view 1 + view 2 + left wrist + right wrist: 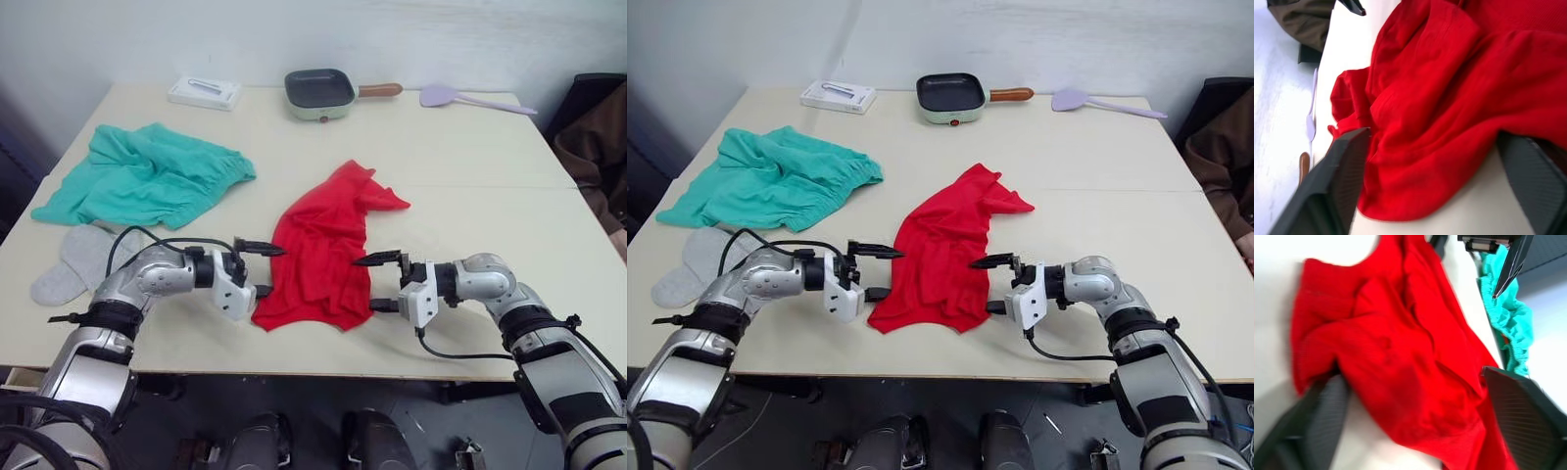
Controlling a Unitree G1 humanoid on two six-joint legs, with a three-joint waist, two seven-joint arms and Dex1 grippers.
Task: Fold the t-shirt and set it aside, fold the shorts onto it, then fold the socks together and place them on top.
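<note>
On the surface [470, 294], my left hand [257, 268] and right hand [384, 282] gape wide flanking the crumpled shirt [323, 250]; pinching bunched layers could fold it crooked.

Both arms extended low, forearms angled inward, wrists level. Left black two-fingered gripper [257, 268] spread wide, fingertips pointing right. Right black two-fingered gripper [382, 282] spread wide, fingertips pointing left, facing other.

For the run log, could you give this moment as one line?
left hand: open, at t-shirt | right hand: open, opposite edge | t-shirt: crumpled, unfolded
</note>
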